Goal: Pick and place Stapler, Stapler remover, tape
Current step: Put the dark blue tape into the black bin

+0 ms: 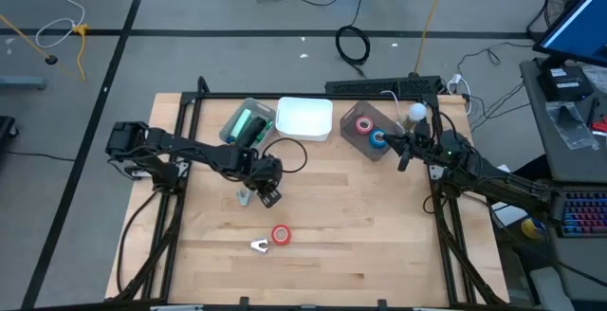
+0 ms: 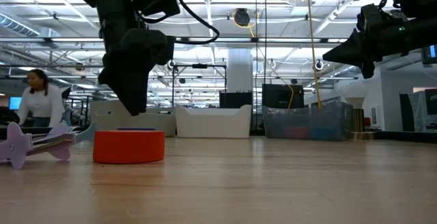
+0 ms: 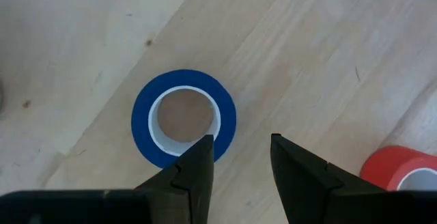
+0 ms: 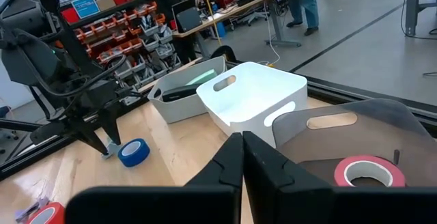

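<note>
Nearest the front edge of the bench (image 1: 379,264) lie a red roll (image 1: 281,235) and the staple remover (image 1: 260,246), side by side, untouched. Just behind them the left pincer (image 3: 240,162) hangs over a blue roll (image 3: 184,117) that lies flat on the wood. Its fingers stand apart with nothing between them, so it is released. In the left wrist view one finger (image 3: 194,166) overlaps the roll's rim while the other sits over bare wood, so the roll is off to one side of the gap rather than centred in it.

The step in hand looks like picking up this blue roll. To do it well, I would shift the pincer sideways toward the roll until one finger is over the white core and the other outside the blue wall, or widen the fingers to span the whole ring. Then lower straight down; a tilted descent risks a fingertip landing on the rim and skidding the roll across the bench. Close gently, since the roll is light and may flip.

Farther back stand three bins: a grey bin (image 1: 242,121) with a green stapler in it, a white bin (image 1: 304,118), and a dark bin (image 1: 372,133) already holding a pink and a blue roll. The dark bin seems the target. The right pincer (image 4: 242,152) waits beside it, clenched on nothing.
</note>
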Available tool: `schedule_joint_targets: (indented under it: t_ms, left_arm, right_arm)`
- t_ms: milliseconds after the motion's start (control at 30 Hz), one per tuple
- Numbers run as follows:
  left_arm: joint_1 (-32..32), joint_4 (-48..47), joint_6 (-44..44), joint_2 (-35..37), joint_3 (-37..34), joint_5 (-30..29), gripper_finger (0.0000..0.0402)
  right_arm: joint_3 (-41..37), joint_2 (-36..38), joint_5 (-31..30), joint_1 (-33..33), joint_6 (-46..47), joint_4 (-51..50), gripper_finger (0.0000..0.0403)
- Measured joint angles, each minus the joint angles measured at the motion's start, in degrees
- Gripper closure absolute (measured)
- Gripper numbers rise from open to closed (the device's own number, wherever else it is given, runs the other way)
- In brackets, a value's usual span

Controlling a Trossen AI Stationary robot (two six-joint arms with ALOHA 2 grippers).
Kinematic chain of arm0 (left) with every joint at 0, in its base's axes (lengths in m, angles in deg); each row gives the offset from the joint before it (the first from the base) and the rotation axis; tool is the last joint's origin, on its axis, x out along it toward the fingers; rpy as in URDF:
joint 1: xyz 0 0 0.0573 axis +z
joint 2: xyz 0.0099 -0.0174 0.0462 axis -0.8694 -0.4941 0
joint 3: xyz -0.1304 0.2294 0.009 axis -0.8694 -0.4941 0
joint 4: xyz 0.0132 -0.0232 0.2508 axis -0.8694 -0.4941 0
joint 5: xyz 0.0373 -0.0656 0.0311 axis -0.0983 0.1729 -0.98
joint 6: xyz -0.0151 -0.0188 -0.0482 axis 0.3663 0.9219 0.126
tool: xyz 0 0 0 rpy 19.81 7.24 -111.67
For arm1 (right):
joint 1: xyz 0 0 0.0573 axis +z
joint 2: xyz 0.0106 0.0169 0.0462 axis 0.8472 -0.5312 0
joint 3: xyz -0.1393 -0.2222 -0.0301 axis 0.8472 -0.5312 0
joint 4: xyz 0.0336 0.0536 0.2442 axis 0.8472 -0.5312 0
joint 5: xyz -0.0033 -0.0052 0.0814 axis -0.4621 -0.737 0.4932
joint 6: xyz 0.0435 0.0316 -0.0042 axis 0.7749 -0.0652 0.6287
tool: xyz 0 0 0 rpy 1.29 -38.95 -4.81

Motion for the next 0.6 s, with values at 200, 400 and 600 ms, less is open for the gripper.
schedule_joint_targets:
  t_ms: [200,400,600]
  left_arm:
    - [0.0,0.0,0.7,0.0,0.0,0.0,0.0254]
    - [0.0,0.2,-0.1,0.0,0.0,-1.6,0.0254]
    - [0.0,0.5,-0.9,-0.4,0.0,-1.6,0.0254]
  right_arm:
    - [0.0,0.0,0.0,0.0,0.0,0.0,0.0403]
    - [0.0,0.0,0.0,0.0,0.0,0.0,0.0403]
    - [0.1,0.0,0.0,0.0,-0.2,0.0,0.0403]
